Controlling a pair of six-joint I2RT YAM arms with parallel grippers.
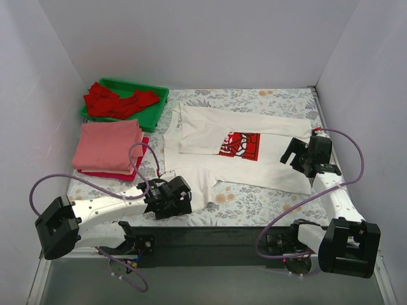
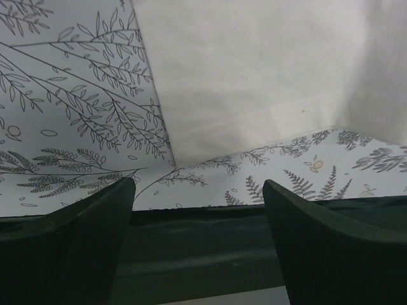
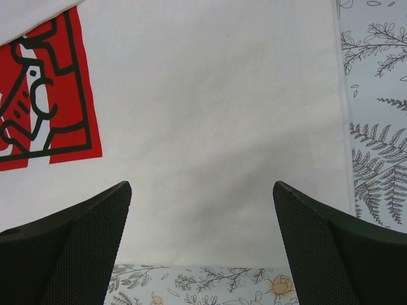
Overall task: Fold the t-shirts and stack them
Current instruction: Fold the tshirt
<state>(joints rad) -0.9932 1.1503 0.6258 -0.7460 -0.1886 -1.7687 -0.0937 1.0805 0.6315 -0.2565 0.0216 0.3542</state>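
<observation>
The cream-white t-shirt with a red-and-black chest print lies partly folded on the floral cloth; its far long edge is folded over. It also shows in the left wrist view and the right wrist view. A folded salmon-pink t-shirt sits on a crimson one at the left. Bright red t-shirts lie in the green tray. My left gripper is open, empty, near the shirt's near-left corner. My right gripper is open, empty, over the shirt's right hem.
White walls enclose the table at the back, left and right. The table's black front edge runs just below the left gripper. Purple cables loop from both arms.
</observation>
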